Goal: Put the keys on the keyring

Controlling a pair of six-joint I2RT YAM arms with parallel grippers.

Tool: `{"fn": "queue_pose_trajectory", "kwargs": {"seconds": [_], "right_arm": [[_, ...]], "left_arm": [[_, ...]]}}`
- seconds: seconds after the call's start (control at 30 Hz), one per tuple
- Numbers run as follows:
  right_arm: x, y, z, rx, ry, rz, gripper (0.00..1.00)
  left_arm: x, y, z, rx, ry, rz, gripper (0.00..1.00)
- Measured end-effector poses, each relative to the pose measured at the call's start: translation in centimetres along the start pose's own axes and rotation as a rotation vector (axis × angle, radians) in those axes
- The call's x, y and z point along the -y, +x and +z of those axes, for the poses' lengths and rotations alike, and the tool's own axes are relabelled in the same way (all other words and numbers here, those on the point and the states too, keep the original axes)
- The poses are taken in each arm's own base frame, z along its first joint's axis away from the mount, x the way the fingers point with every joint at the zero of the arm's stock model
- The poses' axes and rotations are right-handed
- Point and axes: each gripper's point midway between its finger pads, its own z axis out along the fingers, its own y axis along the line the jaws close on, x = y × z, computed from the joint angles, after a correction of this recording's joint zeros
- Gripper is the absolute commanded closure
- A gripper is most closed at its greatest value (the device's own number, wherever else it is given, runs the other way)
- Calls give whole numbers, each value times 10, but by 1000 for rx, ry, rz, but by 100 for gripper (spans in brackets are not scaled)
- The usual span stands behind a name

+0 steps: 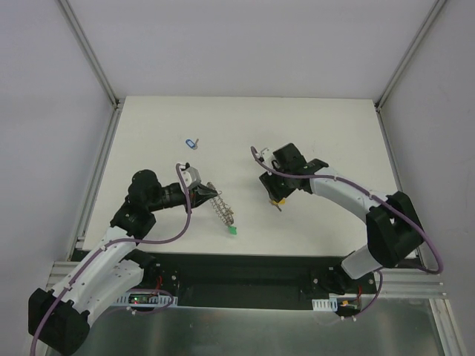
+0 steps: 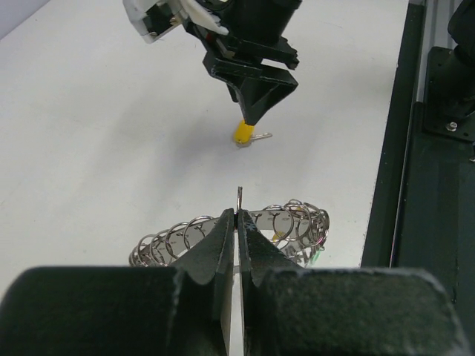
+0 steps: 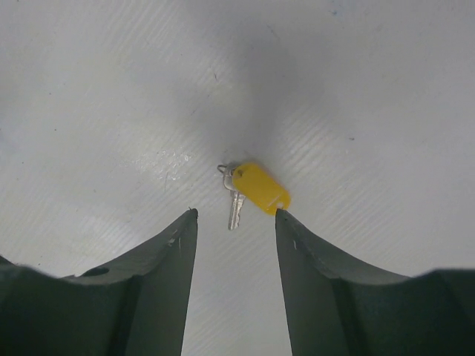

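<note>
Two yellow keys (image 3: 257,188); one blue key (image 1: 191,143); one green key (image 1: 232,230); one keyring (image 1: 221,207).

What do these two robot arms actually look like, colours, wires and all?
The left arm and right arm share white tubular links between chunky black joints, with a purple cable looping along each. The left gripper and right gripper both end in two dark wedge-shaped fingers tapering to thin tips.

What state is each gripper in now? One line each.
Left gripper: closed on the grey wire-looped metal keyring.
Right gripper: open over the small yellow-tagged metal key, holding nothing.
</note>
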Motion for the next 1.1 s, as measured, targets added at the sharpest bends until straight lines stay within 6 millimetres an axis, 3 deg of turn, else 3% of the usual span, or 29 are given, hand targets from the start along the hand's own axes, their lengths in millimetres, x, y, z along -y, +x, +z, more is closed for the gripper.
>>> {"fn": "queue_pose_trajectory", "kwargs": {"seconds": [0.13,0.27,0.43,0.63,1.1], "right_arm": [[5,-6,10,-48,-10,-17,51],[8,0,18,-99,-16,17,51],[3,4,18,-117,1,87,50],[-7,4,19,-137,-4,49,50],[5,-26,41,-193,228,11,44]], "left_arm": [[1,3,0,-16,-10,20,100],[-2,5,-2,-26,-36,40,100],[-4,7,-3,-39,-55,54,100],[-2,10,-2,-54,-60,63,100],[-6,8,-5,-53,-94,92,100]]}}
